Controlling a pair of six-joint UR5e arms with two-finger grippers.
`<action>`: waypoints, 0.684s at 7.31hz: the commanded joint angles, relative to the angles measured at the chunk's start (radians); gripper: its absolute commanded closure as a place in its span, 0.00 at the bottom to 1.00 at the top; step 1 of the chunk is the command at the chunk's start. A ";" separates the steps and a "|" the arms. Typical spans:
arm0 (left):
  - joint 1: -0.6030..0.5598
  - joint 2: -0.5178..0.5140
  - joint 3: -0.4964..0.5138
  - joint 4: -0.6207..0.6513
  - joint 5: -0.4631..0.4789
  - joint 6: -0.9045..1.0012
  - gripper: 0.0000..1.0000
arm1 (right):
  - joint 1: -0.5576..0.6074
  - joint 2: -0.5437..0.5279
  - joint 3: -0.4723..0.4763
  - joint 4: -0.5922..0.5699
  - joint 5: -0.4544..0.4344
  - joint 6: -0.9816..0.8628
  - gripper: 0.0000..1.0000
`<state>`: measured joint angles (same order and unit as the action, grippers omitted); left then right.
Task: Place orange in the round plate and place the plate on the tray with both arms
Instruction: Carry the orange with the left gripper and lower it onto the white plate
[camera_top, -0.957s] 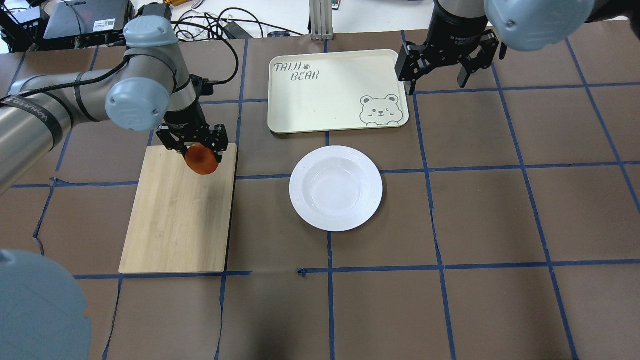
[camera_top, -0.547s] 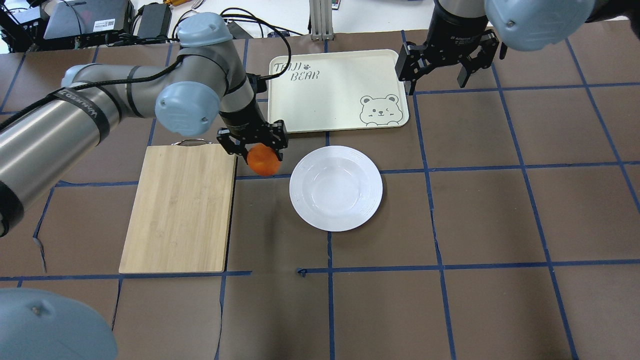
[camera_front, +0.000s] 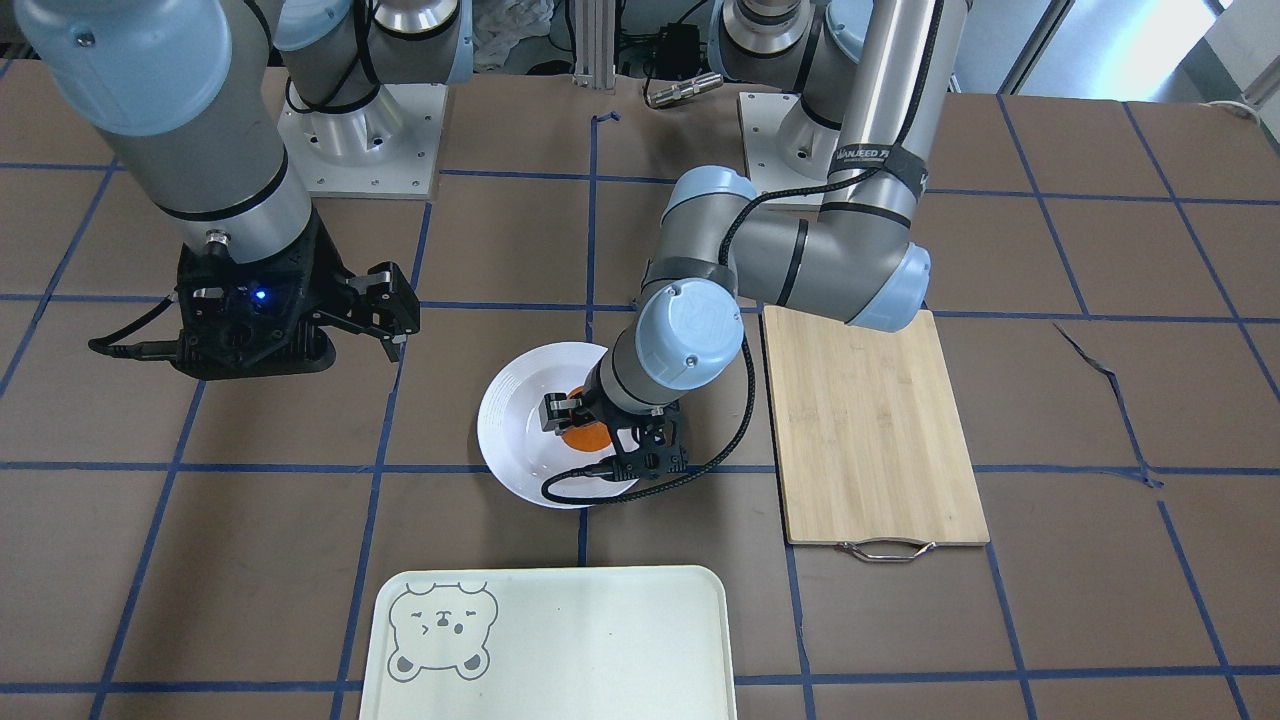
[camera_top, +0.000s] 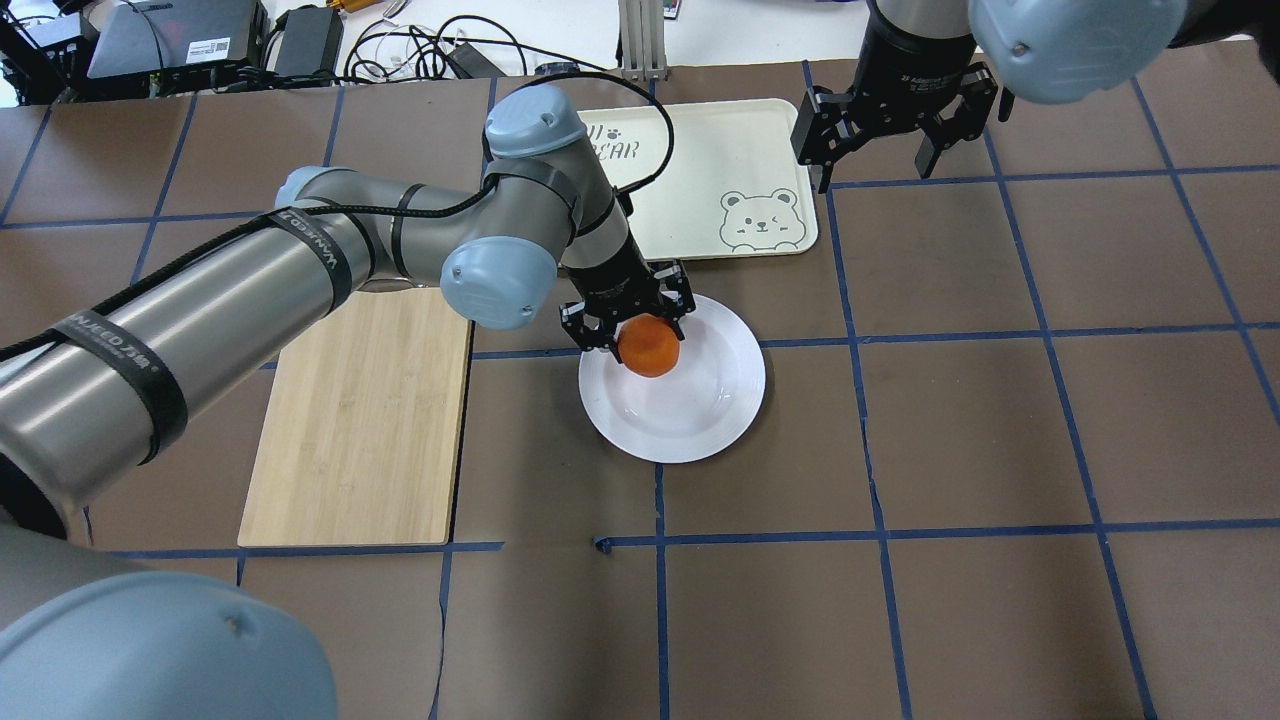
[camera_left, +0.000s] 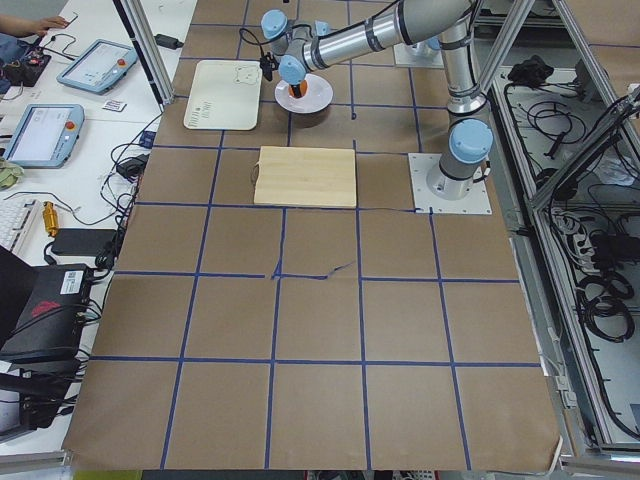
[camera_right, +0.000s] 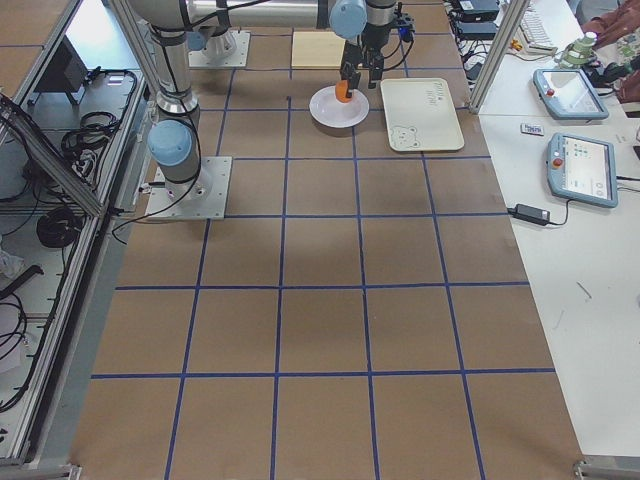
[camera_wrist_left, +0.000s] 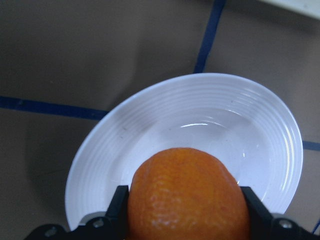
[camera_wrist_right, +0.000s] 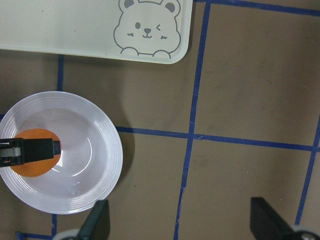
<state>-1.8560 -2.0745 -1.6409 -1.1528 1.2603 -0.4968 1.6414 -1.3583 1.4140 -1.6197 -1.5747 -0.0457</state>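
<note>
Over the desk (camera_top: 1000, 430) in the overhead view, the left end effector (camera_top: 640, 335) pinches the orange (camera_top: 650, 347) above the left part of the round plate (camera_top: 705, 400), lined up for a drop into the sunken centre. Beside the tray (camera_top: 700, 170), the right end effector (camera_top: 876, 160) hangs spread wide and empty, likely kept clear until the two-arm carry. From the left wrist, both fingers (camera_wrist_left: 117, 205) press the orange's sides, plate beneath. Whether the orange already touches the plate is hard to tell; the front-facing view suggests not quite.
</note>
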 joint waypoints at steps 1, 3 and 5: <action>-0.011 -0.013 -0.008 -0.008 -0.004 -0.006 0.68 | 0.000 0.001 0.005 -0.002 0.001 0.000 0.00; 0.001 0.020 -0.002 -0.008 0.004 0.015 0.00 | 0.000 0.001 0.005 0.000 -0.001 0.000 0.00; 0.113 0.117 0.019 -0.043 0.123 0.135 0.00 | 0.000 0.001 0.005 -0.002 0.001 0.000 0.00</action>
<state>-1.8162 -2.0172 -1.6330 -1.1689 1.3101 -0.4508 1.6413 -1.3576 1.4188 -1.6204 -1.5749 -0.0458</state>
